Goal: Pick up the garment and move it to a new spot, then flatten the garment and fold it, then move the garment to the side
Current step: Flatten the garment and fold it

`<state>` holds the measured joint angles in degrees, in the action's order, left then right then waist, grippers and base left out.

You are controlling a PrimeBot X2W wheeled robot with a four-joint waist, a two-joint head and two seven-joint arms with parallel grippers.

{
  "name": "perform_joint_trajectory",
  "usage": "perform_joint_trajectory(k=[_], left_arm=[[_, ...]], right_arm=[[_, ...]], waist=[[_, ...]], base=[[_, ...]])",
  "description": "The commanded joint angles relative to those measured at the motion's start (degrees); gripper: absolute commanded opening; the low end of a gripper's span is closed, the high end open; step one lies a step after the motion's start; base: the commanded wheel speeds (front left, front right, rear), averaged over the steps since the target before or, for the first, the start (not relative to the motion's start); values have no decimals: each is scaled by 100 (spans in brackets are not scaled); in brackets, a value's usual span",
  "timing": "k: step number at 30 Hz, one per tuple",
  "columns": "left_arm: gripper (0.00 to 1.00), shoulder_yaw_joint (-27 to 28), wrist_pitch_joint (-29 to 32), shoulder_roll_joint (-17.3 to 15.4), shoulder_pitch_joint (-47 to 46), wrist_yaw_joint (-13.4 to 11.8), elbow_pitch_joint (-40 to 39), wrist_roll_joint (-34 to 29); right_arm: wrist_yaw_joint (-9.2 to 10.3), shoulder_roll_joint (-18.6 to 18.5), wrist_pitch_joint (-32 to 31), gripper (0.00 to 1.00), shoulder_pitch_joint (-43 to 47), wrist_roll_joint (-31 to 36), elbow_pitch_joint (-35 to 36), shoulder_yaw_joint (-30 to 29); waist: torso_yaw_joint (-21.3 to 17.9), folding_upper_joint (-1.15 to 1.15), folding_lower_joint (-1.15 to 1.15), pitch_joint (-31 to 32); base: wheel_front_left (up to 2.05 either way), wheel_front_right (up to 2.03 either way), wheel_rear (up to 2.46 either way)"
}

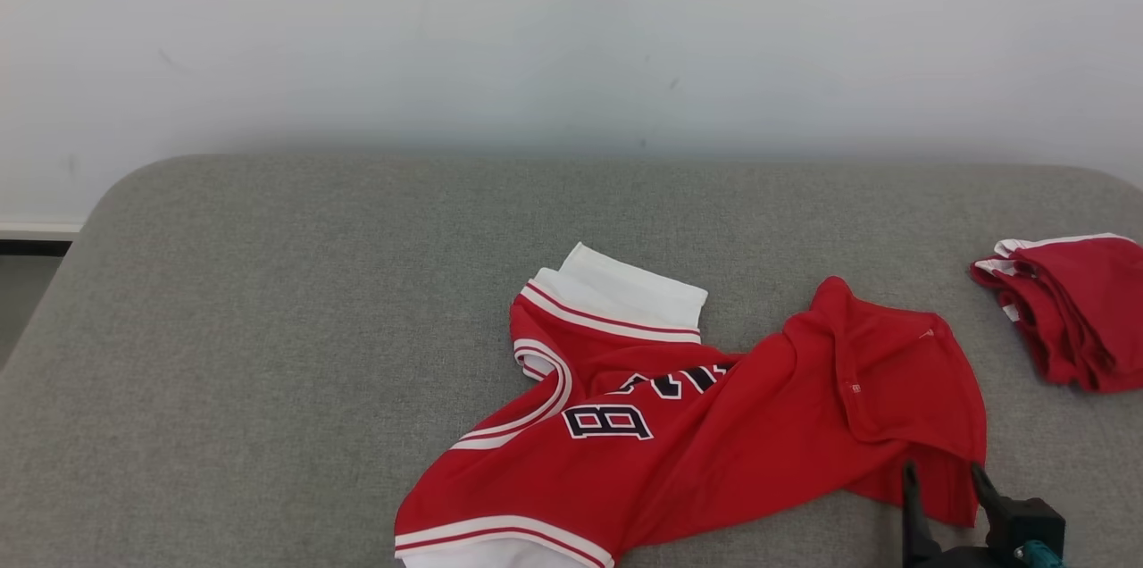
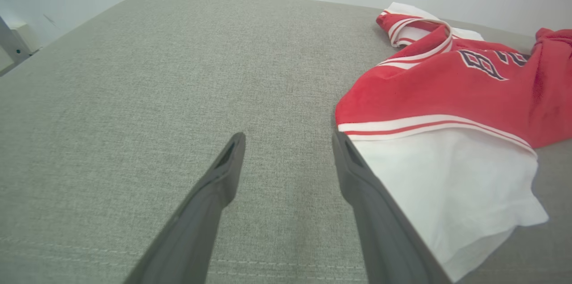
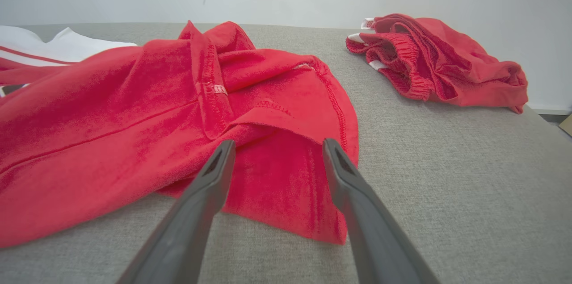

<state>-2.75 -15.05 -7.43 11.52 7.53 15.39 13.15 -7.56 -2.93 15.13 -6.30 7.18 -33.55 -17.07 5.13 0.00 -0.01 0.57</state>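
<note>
The garment (image 1: 714,434) is a red jersey with white sleeves, striped trim and dark lettering, lying crumpled across the middle of the grey padded surface (image 1: 268,327). My right gripper (image 1: 948,479) stands open at the lower right, its fingers over the jersey's red hem (image 3: 286,185) with nothing pinched. In the left wrist view my left gripper (image 2: 288,141) is open just above the bare surface, its right finger (image 2: 357,177) beside the jersey's white sleeve (image 2: 447,185), holding nothing.
A second red garment (image 1: 1072,318) with white trim lies bunched at the far right edge; it shows as a heap (image 3: 438,65) in the right wrist view. A pale wall (image 1: 571,32) rises behind the surface. Bare padding stretches to the left (image 2: 134,96).
</note>
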Motion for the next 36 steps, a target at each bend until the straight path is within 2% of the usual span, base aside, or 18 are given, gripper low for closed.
perform_joint_trajectory(k=[1,6,13,17,24,27,31,32,36], left_arm=[[100,21,-18,40,-56,-9,-61,-45],[100,-62,-18,134,-362,-10,-260,-124],[100,-304,-18,253,-920,-10,-327,-104],[100,-453,-18,317,-1112,-10,-271,-69],[100,-534,-18,376,-1247,-10,-229,15],[100,-501,-18,381,-1269,-10,-225,35],[100,-496,-18,389,-1291,-10,-250,20],[100,-495,-18,391,-1295,-10,-259,19],[100,-522,-18,400,-1396,-10,-271,46]], right_arm=[[17,6,0,100,59,18,43,-29],[17,7,0,100,-126,11,259,60],[17,2,0,100,-661,-28,313,712],[17,-91,0,100,-999,186,-89,849],[17,-209,0,100,-1415,537,-690,695],[17,-214,0,86,-1475,602,-707,667],[17,-217,0,54,-1513,638,-659,697],[17,-215,0,40,-1517,639,-657,697],[17,-217,0,18,-1512,624,-621,679]], waist=[[-4,0,1,-26],[-58,0,1,-172],[-143,0,1,-445],[-109,0,1,-597],[53,0,1,-861],[86,0,1,-952],[96,0,1,-1022],[89,0,1,-1034],[49,0,1,-1049]], base=[[0,0,0],[0,0,0],[0,0,0],[0,0,0],[0,0,0],[0,0,0],[0,0,0],[0,0,0],[0,0,0]])
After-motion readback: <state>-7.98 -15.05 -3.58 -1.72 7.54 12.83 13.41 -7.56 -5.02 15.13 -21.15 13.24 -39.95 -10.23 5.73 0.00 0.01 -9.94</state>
